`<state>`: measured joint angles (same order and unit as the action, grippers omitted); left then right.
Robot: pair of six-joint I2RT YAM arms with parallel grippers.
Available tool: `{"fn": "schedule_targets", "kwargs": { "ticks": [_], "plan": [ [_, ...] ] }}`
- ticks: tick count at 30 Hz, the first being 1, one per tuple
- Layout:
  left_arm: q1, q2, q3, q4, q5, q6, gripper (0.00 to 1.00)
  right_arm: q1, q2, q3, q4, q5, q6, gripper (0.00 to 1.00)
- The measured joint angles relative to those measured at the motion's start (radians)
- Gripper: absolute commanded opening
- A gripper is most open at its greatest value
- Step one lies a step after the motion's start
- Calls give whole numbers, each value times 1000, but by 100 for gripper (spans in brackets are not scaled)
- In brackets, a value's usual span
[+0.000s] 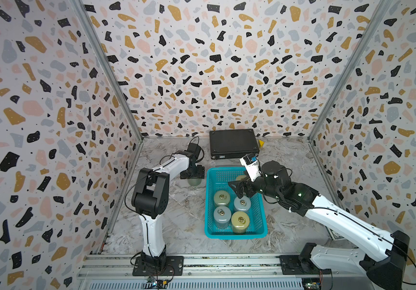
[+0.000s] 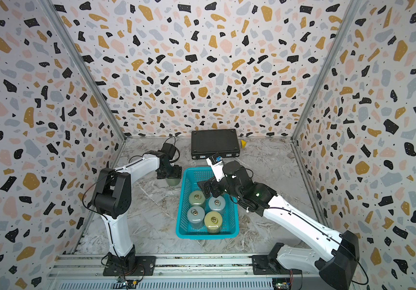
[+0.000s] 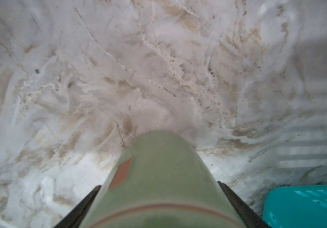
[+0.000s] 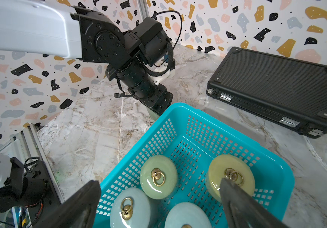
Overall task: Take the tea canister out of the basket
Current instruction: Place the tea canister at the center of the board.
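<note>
Marble tabletop [image 1: 176,221] lies under the green tea canister [image 3: 158,167], just outside the basket [image 1: 210,233]. My left claw [image 1: 192,173] squeezes it from above, arm bent forward. My right claw [image 1: 239,187] hangs wide open over the other canisters [image 1: 223,198].

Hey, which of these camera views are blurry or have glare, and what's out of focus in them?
Left wrist view: the green canister sits too near the lens and is soft, the marble table behind it smeared too. Right wrist view: the claw fingers are blurred, the green lid carries a white glare streak. Both top views: sharp, evenly lit.
</note>
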<state>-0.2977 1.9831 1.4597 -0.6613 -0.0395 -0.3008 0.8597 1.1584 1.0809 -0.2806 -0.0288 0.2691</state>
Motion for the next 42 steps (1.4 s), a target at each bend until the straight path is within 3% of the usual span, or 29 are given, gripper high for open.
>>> {"fn": "schedule_targets", "kwargs": {
  "ticks": [10, 13, 23, 35, 42],
  "plan": [
    [2, 3, 7, 3, 5, 2, 91, 0, 0, -1, 0, 0, 3, 99],
    [2, 3, 9, 11, 6, 0, 100, 0, 0, -1, 0, 0, 4, 99],
    [2, -39, 9, 3, 16, -7, 100, 0, 0, -1, 0, -1, 11, 99],
    [2, -298, -14, -50, 48, -39, 100, 0, 0, -1, -6, 23, 26, 99],
    [2, -526, -162, -48, 196, -81, 100, 0, 12, -1, -68, 101, 57, 99]
  ]
}}
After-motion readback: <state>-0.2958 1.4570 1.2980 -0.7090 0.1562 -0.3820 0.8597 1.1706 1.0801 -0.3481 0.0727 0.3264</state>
